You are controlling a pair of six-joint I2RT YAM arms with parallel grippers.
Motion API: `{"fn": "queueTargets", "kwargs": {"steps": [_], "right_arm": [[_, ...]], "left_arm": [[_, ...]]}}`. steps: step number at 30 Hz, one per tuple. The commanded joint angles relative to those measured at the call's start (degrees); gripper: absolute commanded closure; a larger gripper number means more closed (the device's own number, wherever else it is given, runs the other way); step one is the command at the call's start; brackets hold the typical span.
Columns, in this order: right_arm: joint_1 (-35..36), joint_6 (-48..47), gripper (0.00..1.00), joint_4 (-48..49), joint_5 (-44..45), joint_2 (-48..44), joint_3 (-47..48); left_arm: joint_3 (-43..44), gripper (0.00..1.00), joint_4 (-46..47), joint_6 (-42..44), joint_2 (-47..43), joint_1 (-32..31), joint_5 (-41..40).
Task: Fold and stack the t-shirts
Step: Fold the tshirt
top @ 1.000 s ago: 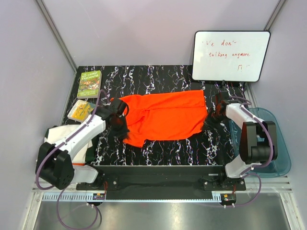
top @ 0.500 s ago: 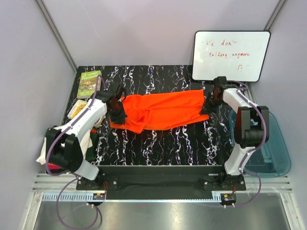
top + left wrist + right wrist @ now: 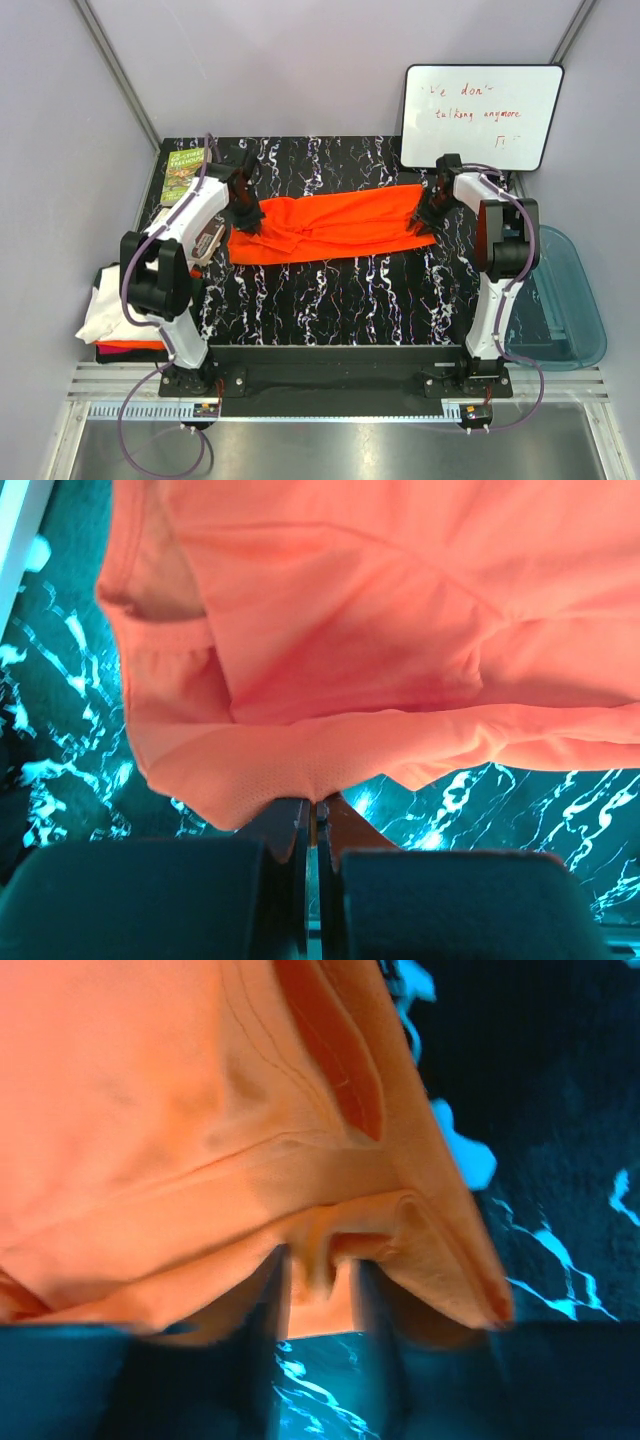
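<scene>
A bright orange t-shirt (image 3: 330, 228) lies folded into a long band across the back half of the black marbled table (image 3: 350, 290). My left gripper (image 3: 248, 215) is shut on the shirt's left edge; in the left wrist view the jaws (image 3: 317, 805) pinch a hem of the orange cloth (image 3: 350, 630). My right gripper (image 3: 428, 212) is at the shirt's right end. Its jaws (image 3: 320, 1260) stand apart, with a loose fold of orange cloth (image 3: 150, 1110) between them. A white t-shirt (image 3: 108, 305) lies on a red-orange one (image 3: 130, 345) beside the table's left edge.
A small green book (image 3: 186, 170) lies at the back left corner. A whiteboard (image 3: 480, 115) leans on the back wall at the right. A translucent blue tub (image 3: 570, 300) sits off the table's right edge.
Both grippers carried the shirt's near edge toward the back, folding it into a narrower band. The right gripper's jaws have come apart; the left stays shut on the cloth.
</scene>
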Motion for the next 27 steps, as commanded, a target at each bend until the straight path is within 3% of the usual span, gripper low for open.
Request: {"fn": "queueTargets", "kwargs": {"steps": [1, 5, 15, 16, 17, 20, 27], "right_arm": [[0.35, 0.46, 0.27, -0.06, 1.34, 2.20, 4.71], [0.44, -0.07, 0.00, -0.50, 2.22, 1.86, 5.50], [0.35, -1.21, 0.00, 0.12, 0.55, -2.19, 5.06], [0.35, -1.30, 0.00, 0.20, 0.20, -2.80, 5.06], [0.35, -1.30, 0.00, 0.38, -0.58, -3.33, 4.97], [0.35, -1.39, 0.00, 1.35, -1.55, -5.61, 4.45], [0.35, -1.74, 0.00, 3.72, -3.40, -11.67, 2.34]], "left_arm": [[4.60, 1.00, 0.64, 0.73, 2.67, 0.50, 1.63], [6.89, 1.00, 0.55, 0.38, 5.91, 1.29, 1.90], [12.42, 1.00, 2.13, -0.68, 13.92, 6.57, 4.97], [13.30, 0.92, 2.22, -0.42, 14.88, 7.00, 5.59], [15.22, 0.49, 2.40, 0.02, 16.28, 7.62, 7.33], [18.31, 0.01, 2.66, 1.69, 16.04, 7.71, 9.10], [12.09, 0.01, 7.23, 6.34, 5.58, 4.91, 10.16]]}}
